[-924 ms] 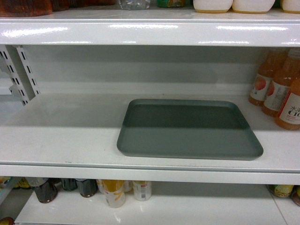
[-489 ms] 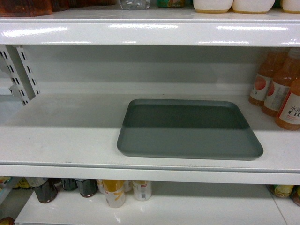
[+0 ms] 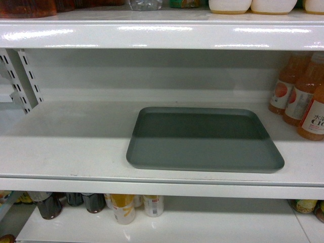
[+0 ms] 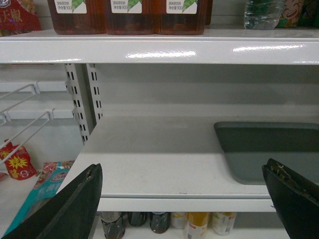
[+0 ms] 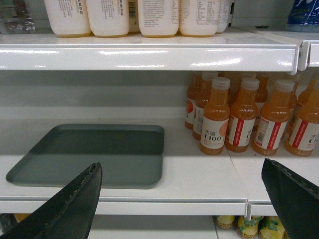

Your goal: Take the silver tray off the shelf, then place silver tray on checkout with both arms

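While no arm shows in the head view, the silver tray (image 3: 202, 139) lies flat on the shelf (image 3: 66, 152), right of centre, its near edge just behind the rounded front lip. This position leaves both short ends free, which suits a two-arm lift. It is a matte grey-green rectangle with rounded corners and a low raised rim. The shelf board is glossy white metal, carried by a perforated bracket (image 3: 28, 76) at left. Orange juice bottles (image 3: 304, 96) stand at far right, near the tray but apart from it. Cans and dark bottles (image 3: 121, 205) stand on the lower shelf.

Left wrist view: the left gripper (image 4: 182, 199) is spread wide and empty, with one dark, tapered finger (image 4: 70, 204) at each lower corner of the frame. It sits in front of the shelf lip, aimed at bare board, and the tray's left end (image 4: 269, 149) lies ahead to its right. Brown drink bottles (image 4: 124, 15) line the upper shelf.

Right wrist view: the right gripper (image 5: 182, 199) is likewise wide apart and holds nothing, one finger (image 5: 65, 209) showing a finely serrated inner edge. It faces the tray's right end (image 5: 94, 154) and the gap before the juice bottles (image 5: 241, 117), whose labels are white and red. White-labelled containers (image 5: 134, 15) stand above. By judgement, the approach has not yet reached the tray; the checkout is not in view.
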